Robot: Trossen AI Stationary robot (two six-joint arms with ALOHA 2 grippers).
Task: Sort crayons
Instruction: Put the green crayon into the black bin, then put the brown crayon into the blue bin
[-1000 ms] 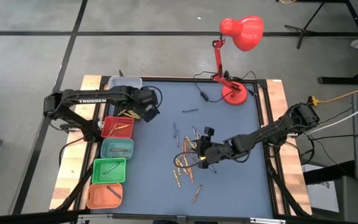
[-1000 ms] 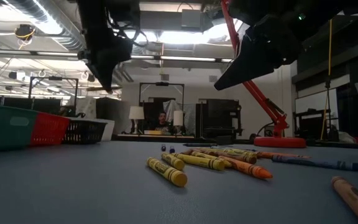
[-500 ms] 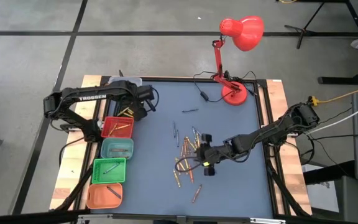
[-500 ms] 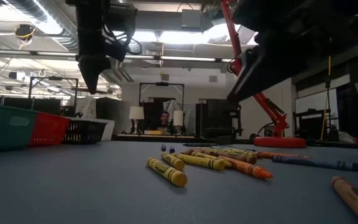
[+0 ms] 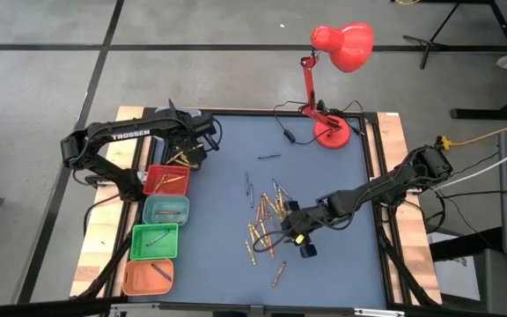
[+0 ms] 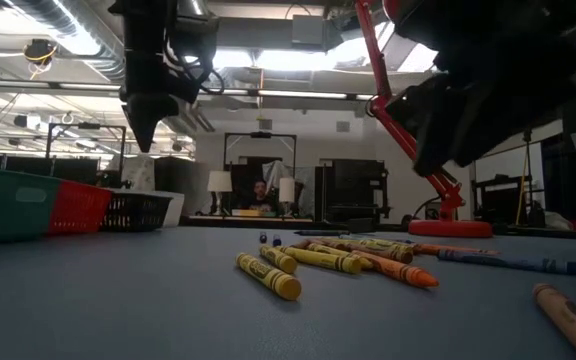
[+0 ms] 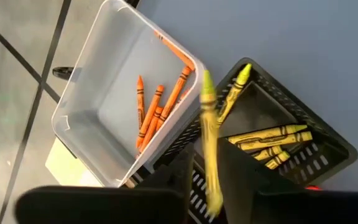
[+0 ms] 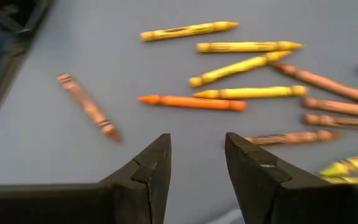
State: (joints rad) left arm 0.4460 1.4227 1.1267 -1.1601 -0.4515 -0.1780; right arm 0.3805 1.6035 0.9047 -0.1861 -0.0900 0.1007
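The left gripper hangs over the far-left corner of the table, its fingers opening to release a yellow crayon that points down toward the black mesh bin directly beneath it, where several yellow crayons already lie. Just beside that bin, a clear tub holds orange ones. Over the past second this arm has shifted only slightly above the bins, which suggests the yellow crayon is being dropped with its own colour.

The right gripper has meanwhile slid from over the loose crayons toward the near edge of the table. Its fingers are parted with nothing between them. Ahead of them on the blue mat lie an orange crayon and several yellow ones, with a brownish one off to one side. That retreat reads as a repositioning for the next pick rather than a grasp under way. Much of the pile remains unsorted, well apart from the coloured bins beside the left arm.
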